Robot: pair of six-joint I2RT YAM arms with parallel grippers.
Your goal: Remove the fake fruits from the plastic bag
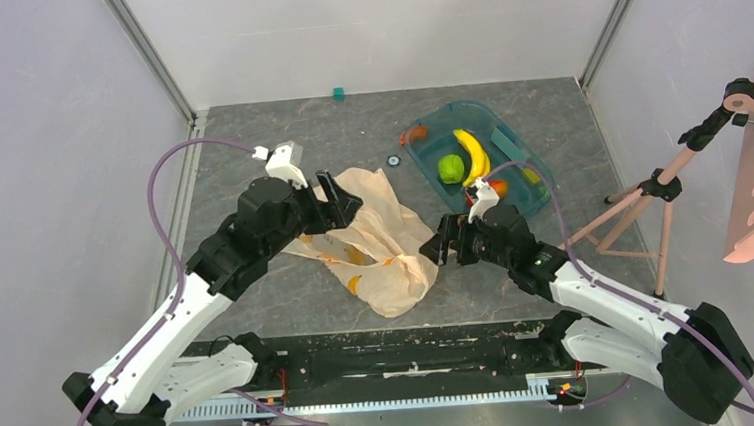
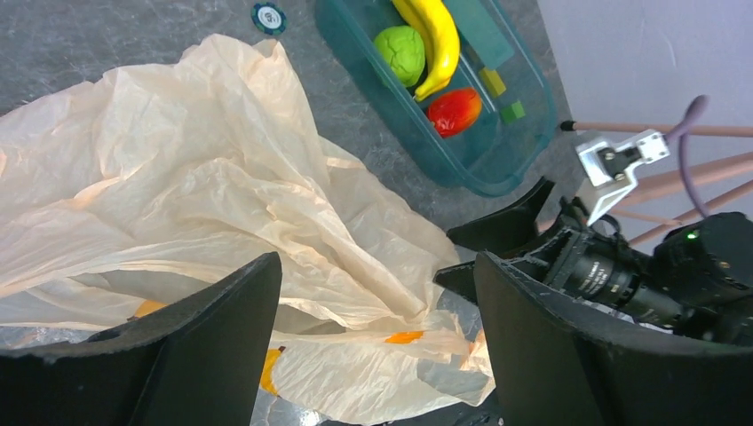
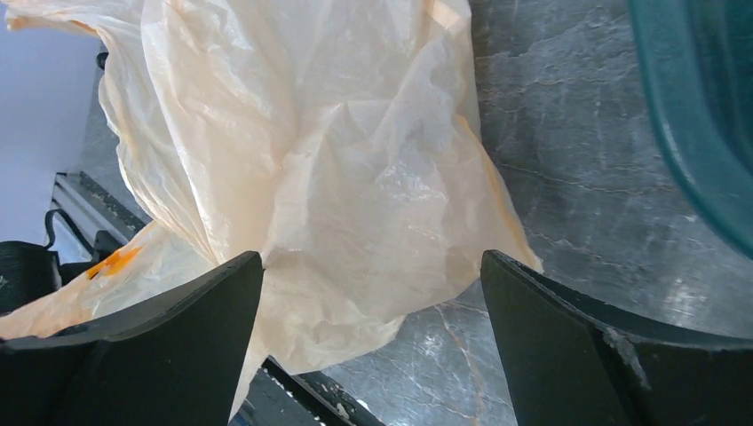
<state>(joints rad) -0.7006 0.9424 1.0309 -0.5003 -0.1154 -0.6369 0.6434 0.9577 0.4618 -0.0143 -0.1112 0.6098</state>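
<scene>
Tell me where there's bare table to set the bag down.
Widest bare patch: back left, between the bag, the teal block and the left wall. A smaller patch lies between the bag, left arm and base rail. Crowded: the gap between bag and tub, where the chip and right arm sit.

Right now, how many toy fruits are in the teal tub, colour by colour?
Yellow banana: 1
Green round fruit: 1
Red-orange oval fruit: 1
Total in the teal tub: 3
</scene>
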